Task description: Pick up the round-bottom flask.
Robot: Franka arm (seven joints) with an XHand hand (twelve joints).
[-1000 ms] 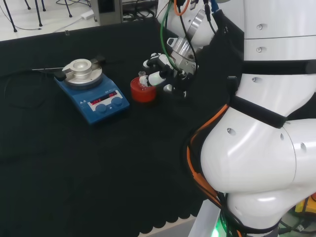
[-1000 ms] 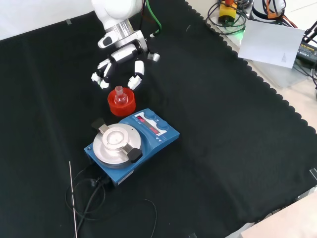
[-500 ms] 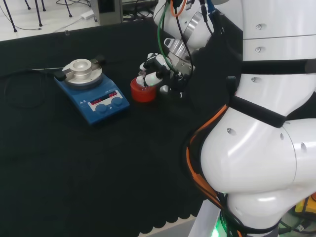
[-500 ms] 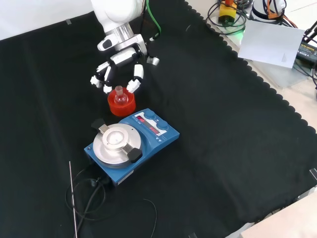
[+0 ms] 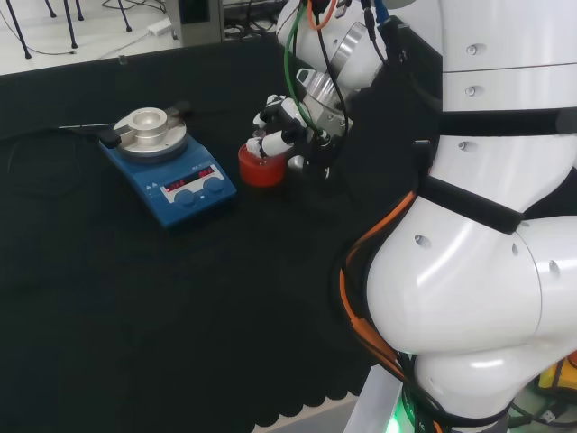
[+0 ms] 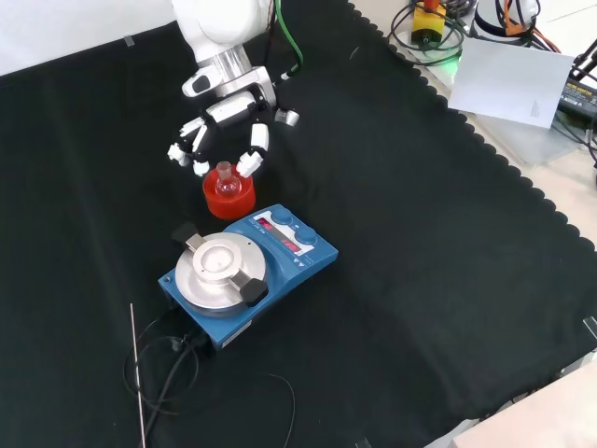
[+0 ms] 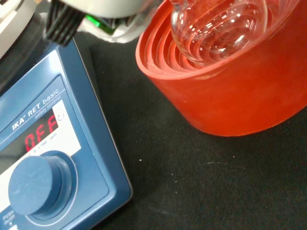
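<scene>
I've got the hand (image 6: pixel 229 112) spread around the flask (image 6: pixel 224 177), which sits in its red stand (image 6: pixel 229 196), hotplate (image 6: pixel 247 266) just beside.

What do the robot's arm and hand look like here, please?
The glossy white arm has rounded links, black bands and round grey caps. Orange and green cables run along it. The hand is black with white shells on its fingers, behind a silver metal wrist.

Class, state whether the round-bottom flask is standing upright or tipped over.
Upright: the round-bottom flask sits bulb-down in the red stand, with its neck pointing up.
</scene>
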